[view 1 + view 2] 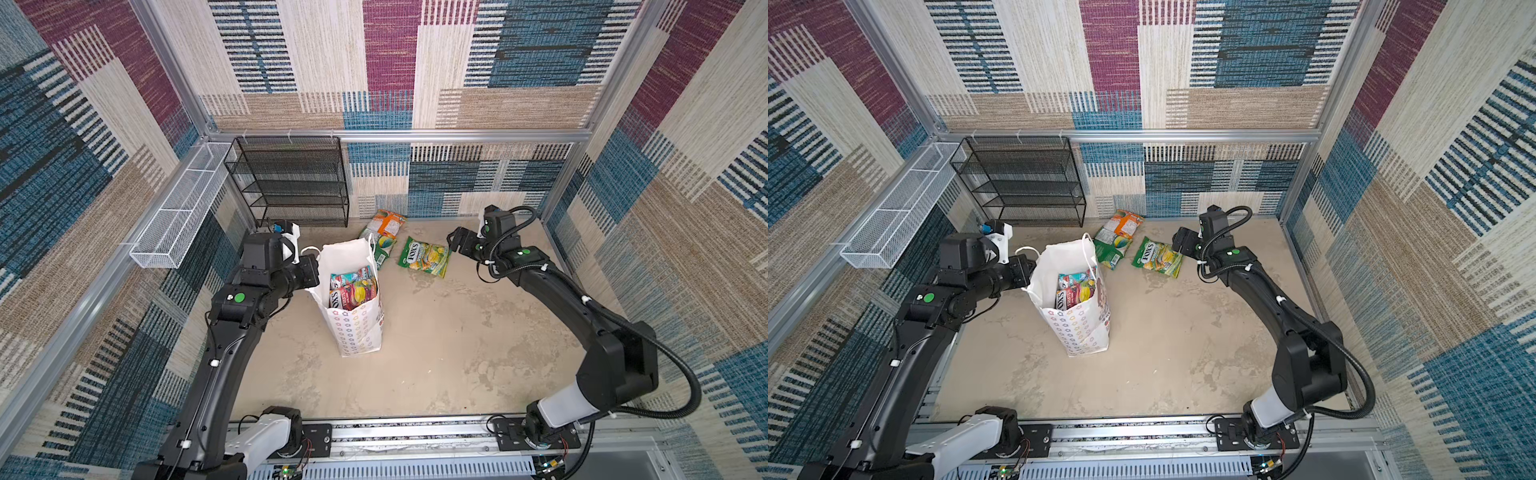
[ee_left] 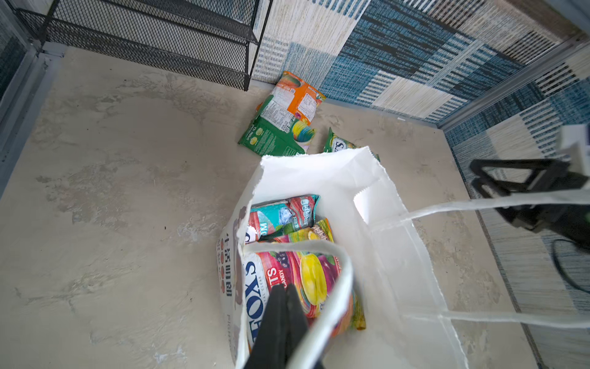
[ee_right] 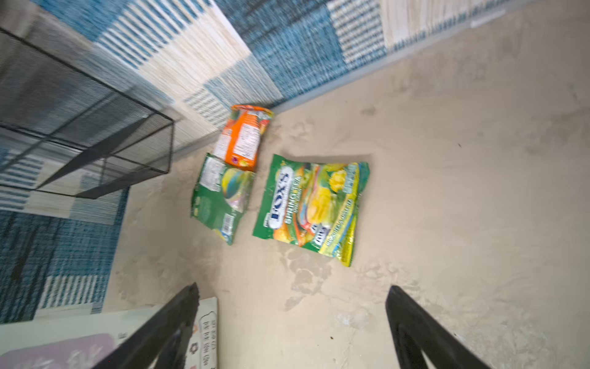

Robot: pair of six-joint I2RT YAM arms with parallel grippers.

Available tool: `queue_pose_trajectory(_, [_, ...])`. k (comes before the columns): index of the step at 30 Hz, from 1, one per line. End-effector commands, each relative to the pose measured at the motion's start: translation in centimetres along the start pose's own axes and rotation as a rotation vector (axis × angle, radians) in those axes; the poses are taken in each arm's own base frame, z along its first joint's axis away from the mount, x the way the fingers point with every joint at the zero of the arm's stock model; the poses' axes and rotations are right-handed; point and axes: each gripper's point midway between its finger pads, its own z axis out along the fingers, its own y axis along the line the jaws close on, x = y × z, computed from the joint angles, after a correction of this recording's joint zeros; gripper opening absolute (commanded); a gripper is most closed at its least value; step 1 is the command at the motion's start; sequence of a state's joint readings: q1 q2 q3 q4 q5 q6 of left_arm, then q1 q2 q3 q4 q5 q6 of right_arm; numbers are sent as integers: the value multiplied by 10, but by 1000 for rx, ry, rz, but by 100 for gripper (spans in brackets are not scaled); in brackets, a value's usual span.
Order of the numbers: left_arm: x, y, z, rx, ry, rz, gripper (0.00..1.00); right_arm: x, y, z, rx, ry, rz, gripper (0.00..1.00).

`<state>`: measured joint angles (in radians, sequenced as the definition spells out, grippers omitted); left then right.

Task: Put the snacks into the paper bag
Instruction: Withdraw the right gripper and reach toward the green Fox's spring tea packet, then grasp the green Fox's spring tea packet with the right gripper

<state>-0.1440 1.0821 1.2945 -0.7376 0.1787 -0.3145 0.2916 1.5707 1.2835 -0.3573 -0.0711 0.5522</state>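
Bag: the bag (image 1: pixel 347 255) stands upright mid-table, mouth open, with several snacks (image 1: pixel 353 286) already standing inside.
Left gripper: the left gripper (image 2: pixel 281 316) is pinched tight at the bag's near rim. It looks to be gripping the paper there, though the contact itself is hidden.
Right gripper: the right gripper (image 3: pixel 293 286) has its jaws spread wide and empty, hanging near the yellow packet (image 3: pixel 311 207).
Left out: three packets lie behind the bag. The yellow one lies flat on its own. The green packet (image 3: pixel 223 198) is just beside the bag, and the orange packet (image 3: pixel 244 137) overlaps its far end, up against the back wall.
Risk, pickup: the yellow packet is flat and glossy, so I'd expect the jaws to skid over it or shove it along instead of getting under an edge.
Risk, pair: lifting the green one would likely drag the orange one with it, then drop it.
Risk, bag: it's tall and light and held at one rim only. A bump while reaching for the green packet could tip it and spill it.
Risk, mouth: a cord handle (image 2: pixel 319 247) loops across the opening and the bag looks fairly full. A packet could snag there or perch on the rim.
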Motion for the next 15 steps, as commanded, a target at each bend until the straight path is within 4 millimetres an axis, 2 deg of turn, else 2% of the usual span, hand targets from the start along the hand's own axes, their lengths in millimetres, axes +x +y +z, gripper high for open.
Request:
queue_pose_trajectory(1, [-7,-7,-3,39,-38,27,0,-5,-3,31,-49,-15,43,91])
queue_pose_trajectory(6, [-7,-14,-5,81,-45,28,0,9,-26,80,-35,68,79,88])
queue_pose_trajectory(15, [-4,-16,0,100,-36,21,0,29,-46,149,-41,184,108,78])
